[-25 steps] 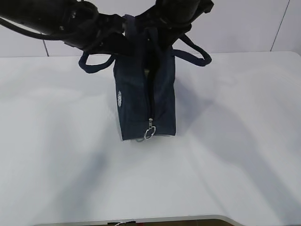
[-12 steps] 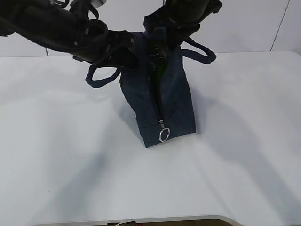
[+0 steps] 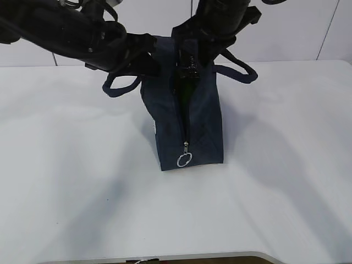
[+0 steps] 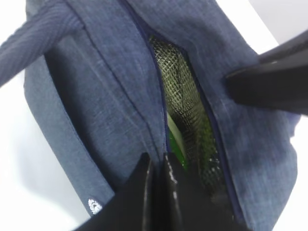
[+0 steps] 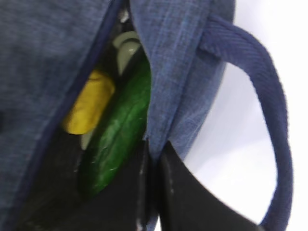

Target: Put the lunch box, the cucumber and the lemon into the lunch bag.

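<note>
Navy fabric fills most of what I see: the lunch bag stands upright near the middle of the white table, its zipper slit facing my exterior camera and gaping at the top, with the silver ring pull hanging low near the base. Through my right wrist camera I look straight into the opening, where the cucumber lies lengthwise beside the lemon, and a pale sage-green corner of the lunch box shows just behind them, all three inside the bag. My left wrist camera catches only a strip of green behind black mesh lining. My left gripper has its fingers pinched tight on the bag's fabric at one edge of the slit, and my right gripper is likewise clamped on the opposite edge, narrow jaws with cloth between them. Both arms come in from the top of the exterior view, meeting over the bag's mouth. One loop handle droops to the left, the other loop handle to the right.
</note>
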Controlling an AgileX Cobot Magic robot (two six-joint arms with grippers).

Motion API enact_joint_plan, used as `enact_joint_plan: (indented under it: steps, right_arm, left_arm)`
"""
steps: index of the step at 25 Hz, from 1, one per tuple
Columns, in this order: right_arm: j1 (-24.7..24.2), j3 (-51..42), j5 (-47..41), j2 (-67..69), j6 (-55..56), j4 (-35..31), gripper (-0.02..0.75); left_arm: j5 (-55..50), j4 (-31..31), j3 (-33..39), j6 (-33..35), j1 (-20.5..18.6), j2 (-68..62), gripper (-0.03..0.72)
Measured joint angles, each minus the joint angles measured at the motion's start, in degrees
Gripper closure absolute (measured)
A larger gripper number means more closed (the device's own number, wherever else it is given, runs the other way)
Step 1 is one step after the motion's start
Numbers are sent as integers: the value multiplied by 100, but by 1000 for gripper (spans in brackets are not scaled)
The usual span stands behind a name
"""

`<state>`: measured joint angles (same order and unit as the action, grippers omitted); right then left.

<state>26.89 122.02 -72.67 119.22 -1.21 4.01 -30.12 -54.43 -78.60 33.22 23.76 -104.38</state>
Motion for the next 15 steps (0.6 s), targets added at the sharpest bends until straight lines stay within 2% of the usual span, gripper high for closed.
enact_joint_plan:
  steps: [4,6,9,13,15]
  right_arm:
    - [-152,0,0,0,-11,-264,725]
    - [-180,-2,0,0,-93,-459,700]
    - [-180,-2,11,0,-188,-815,608]
    - [-180,-2,23,0,-223,-935,470]
    - [-180,-2,23,-8,-234,-979,442]
  left_arm:
    - [34,-4,0,0,4,0,700]
    - [34,-13,0,0,4,0,700]
    - [34,-13,0,0,4,0,700]
    - [42,-13,0,0,4,0,700]
    - [42,-13,0,0,4,0,700]
